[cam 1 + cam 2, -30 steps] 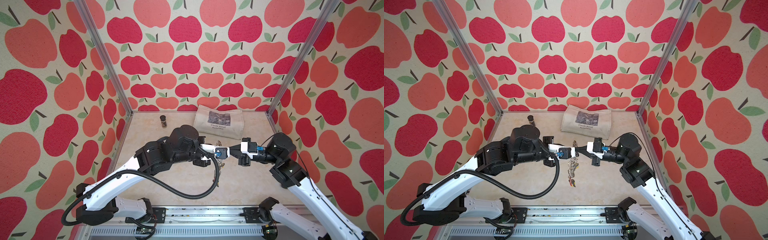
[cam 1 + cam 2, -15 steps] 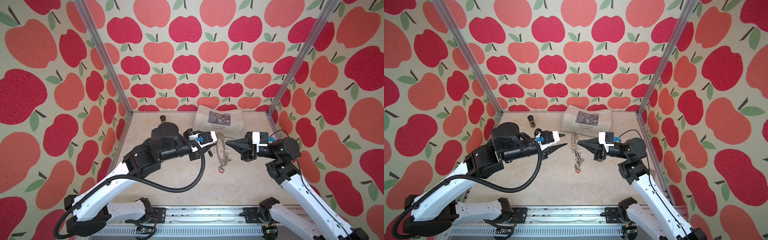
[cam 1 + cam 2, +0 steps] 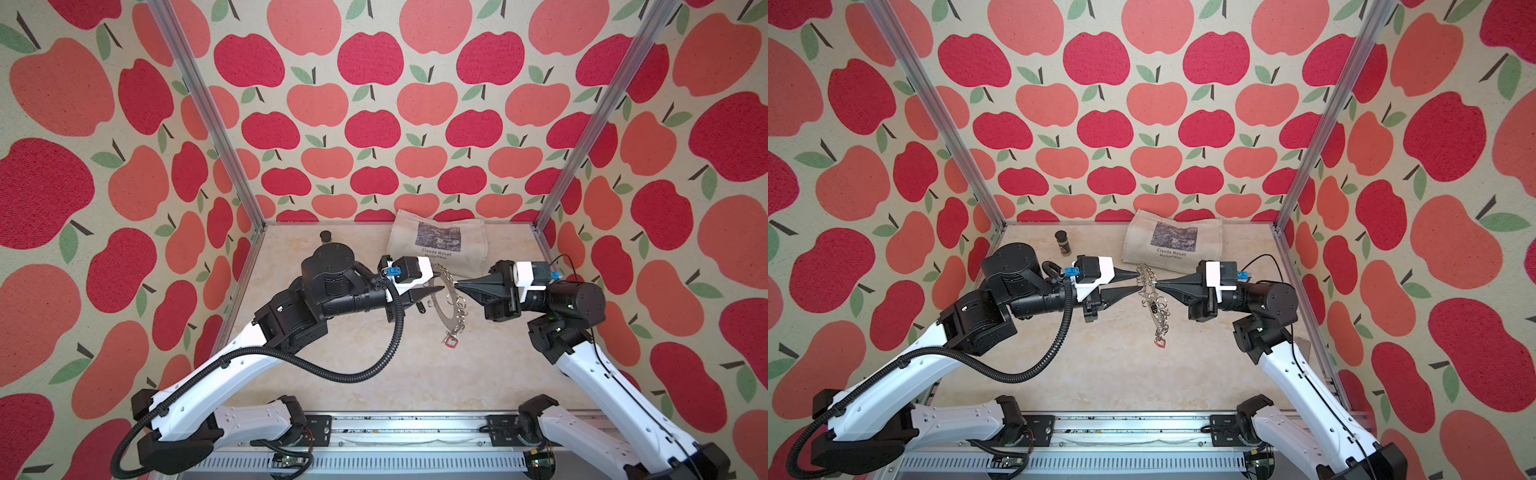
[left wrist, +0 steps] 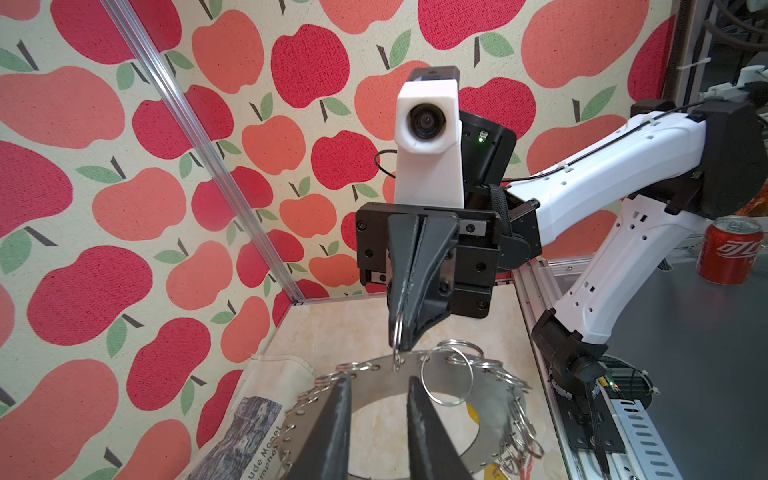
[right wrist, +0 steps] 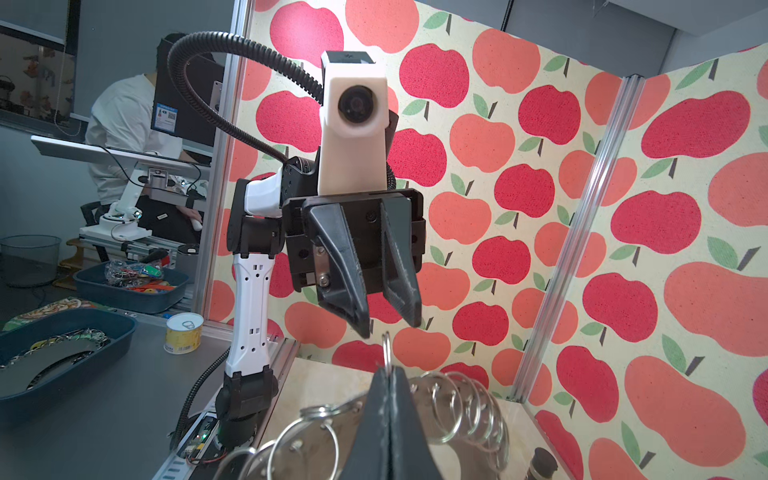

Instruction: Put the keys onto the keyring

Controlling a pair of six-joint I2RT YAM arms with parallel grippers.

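Keyring [image 4: 490, 395] dangling from my right jaws, clenched on one rim wire ring [image 5: 387, 347]; my left jaws released, empty, tips just beside its face.

Two arms, same build. Left arm [image 3: 892, 386]: white shell links dotted with small round holes, chunky black joint housings. A ribbed black hose [image 5: 245, 43] runs along it. Right arm [image 3: 1287, 374]: same white shells and black joints.

Left tool [image 3: 1137, 281]: two black tapered fingers [image 5: 340, 266], wedge-shaped with a rough printed surface, on a boxy black mount. Right tool [image 3: 1158, 283]: same black wedges, with screw heads [image 4: 471, 227] on the mount face.

Each wrist carries a white camera block [image 4: 428, 166] with a round dark lens and a blue plug [image 3: 1071, 272] behind it. There is a small green light [image 4: 481, 139] on the right wrist housing. The black bases sit on a silver rail [image 3: 1121, 428].
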